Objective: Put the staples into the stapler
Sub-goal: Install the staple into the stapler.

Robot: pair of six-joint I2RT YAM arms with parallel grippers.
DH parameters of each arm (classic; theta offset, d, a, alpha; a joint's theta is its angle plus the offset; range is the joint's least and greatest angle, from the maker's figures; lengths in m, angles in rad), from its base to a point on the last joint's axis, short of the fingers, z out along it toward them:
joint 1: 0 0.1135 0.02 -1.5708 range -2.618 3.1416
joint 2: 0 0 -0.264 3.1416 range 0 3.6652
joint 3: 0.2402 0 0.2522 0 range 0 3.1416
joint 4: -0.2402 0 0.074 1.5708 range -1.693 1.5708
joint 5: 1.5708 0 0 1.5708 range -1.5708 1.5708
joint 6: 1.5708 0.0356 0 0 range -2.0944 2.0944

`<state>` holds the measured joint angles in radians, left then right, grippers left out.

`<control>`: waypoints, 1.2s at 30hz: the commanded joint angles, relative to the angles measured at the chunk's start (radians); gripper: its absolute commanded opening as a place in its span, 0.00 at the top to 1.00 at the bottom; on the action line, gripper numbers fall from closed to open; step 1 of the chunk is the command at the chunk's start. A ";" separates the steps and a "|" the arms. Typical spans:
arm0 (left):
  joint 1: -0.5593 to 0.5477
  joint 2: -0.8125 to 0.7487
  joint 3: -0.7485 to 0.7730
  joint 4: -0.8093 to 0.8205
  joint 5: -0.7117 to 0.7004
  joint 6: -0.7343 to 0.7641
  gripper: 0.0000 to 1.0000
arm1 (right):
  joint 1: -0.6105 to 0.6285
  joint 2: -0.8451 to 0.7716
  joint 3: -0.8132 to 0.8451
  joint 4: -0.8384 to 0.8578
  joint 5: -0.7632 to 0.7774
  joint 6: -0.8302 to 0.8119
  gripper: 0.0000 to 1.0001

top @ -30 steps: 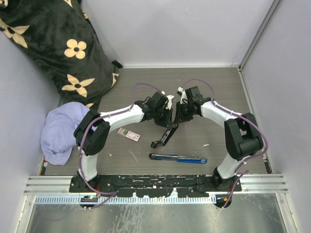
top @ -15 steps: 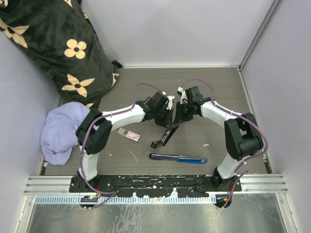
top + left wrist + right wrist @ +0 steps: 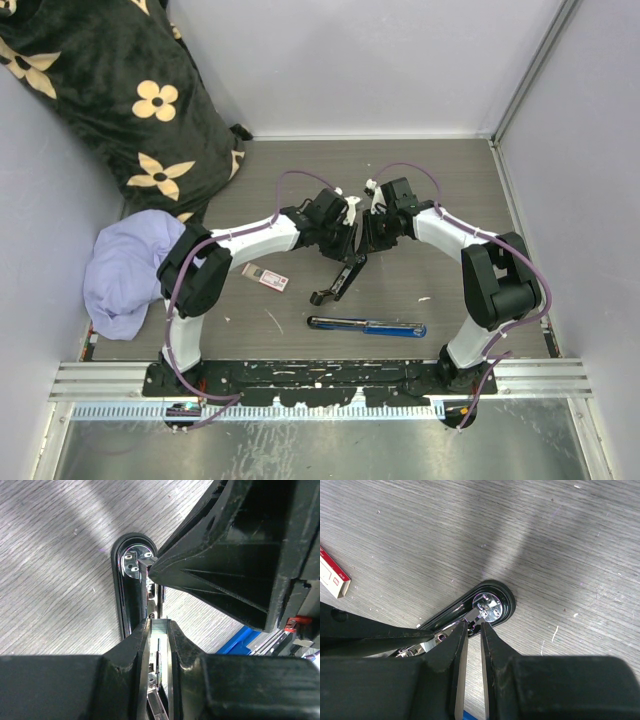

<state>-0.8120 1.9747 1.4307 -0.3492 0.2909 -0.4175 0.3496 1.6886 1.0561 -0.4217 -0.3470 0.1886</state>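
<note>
your left gripper (image 3: 159,630) is clamped on a strip of staples at the open black stapler's metal rail. your right gripper (image 3: 472,630) pinches the stapler's thin tip. the staples box (image 3: 266,277) lies on the table (image 3: 450,180), left of the stapler.

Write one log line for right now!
left gripper: shut on strip of staples | right gripper: shut on black stapler | staples box: on table, unheld
</note>
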 commanded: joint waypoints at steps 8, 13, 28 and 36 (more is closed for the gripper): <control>-0.022 0.009 0.057 -0.033 -0.050 0.049 0.82 | 0.014 0.055 -0.033 -0.106 0.031 -0.038 0.80; -0.027 0.013 0.058 -0.044 -0.063 0.060 0.82 | 0.014 0.057 -0.034 -0.105 0.029 -0.038 0.80; -0.047 0.020 0.075 -0.088 -0.142 0.087 0.82 | 0.013 0.048 -0.039 -0.101 0.028 -0.038 0.80; -0.052 0.015 0.077 -0.102 -0.171 0.094 0.82 | 0.013 0.048 -0.040 -0.100 0.027 -0.036 0.80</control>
<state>-0.8612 1.9858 1.4826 -0.4217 0.1627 -0.3489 0.3496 1.6886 1.0565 -0.4217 -0.3481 0.1864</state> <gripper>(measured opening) 0.183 0.206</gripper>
